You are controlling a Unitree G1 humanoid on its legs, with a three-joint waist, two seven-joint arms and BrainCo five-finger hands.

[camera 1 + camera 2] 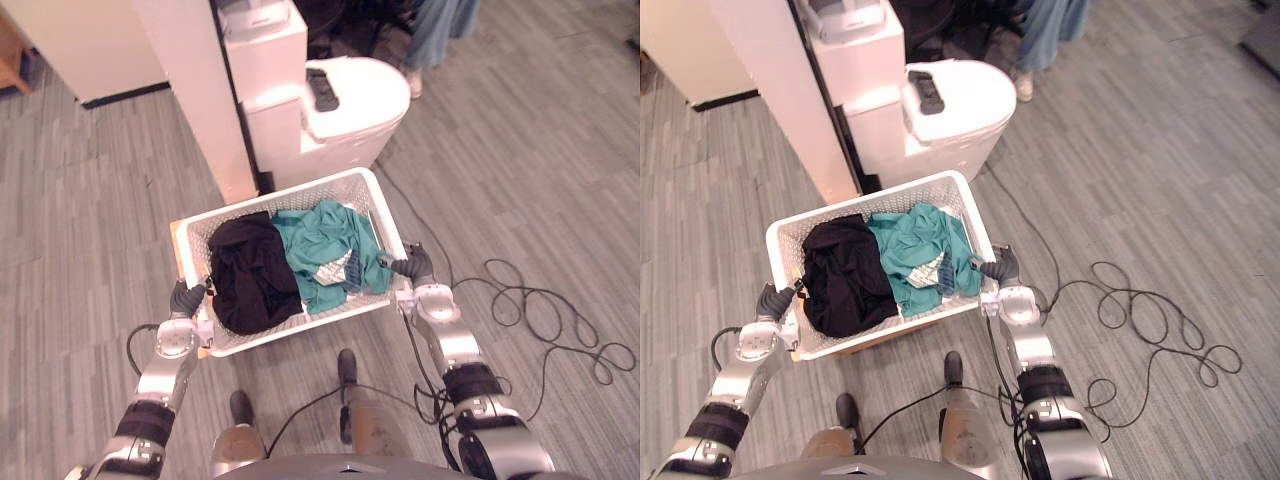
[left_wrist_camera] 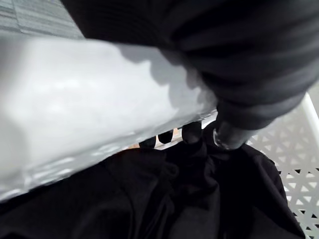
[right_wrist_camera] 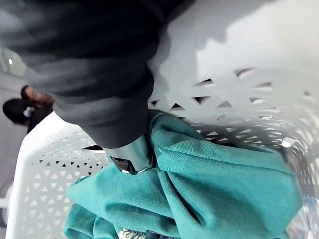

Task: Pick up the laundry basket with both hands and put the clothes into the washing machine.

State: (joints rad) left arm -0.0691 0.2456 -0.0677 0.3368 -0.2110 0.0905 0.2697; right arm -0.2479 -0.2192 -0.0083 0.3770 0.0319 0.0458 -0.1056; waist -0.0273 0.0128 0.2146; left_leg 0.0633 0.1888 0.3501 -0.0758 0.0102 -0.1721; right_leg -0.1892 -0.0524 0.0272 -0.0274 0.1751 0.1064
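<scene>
Forearms extended, my left hand (image 1: pixel 187 297) and right hand (image 1: pixel 415 266) curl over opposite end rims of the laundry basket (image 1: pixel 300 197), black and teal clothes (image 1: pixel 320 245) inside, near the washing machine (image 1: pixel 350 110).

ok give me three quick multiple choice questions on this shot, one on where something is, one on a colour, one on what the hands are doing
1. Where in the laundry basket does the black garment lie?
A. at the robot's left end
B. at the robot's right end
C. draped outside over the rim

2. What colour is the garment beside it?
A. red
B. teal
C. yellow

3. What state are the hands in?
A. both open, away from the basket
B. one grips, one hangs free
C. each shut on one end of the basket

Answers:
1 A: the black garment sits next to the left hand.
2 B: the teal garment fills the other half.
3 C: the left hand and the right hand each curl round an end rim.
</scene>
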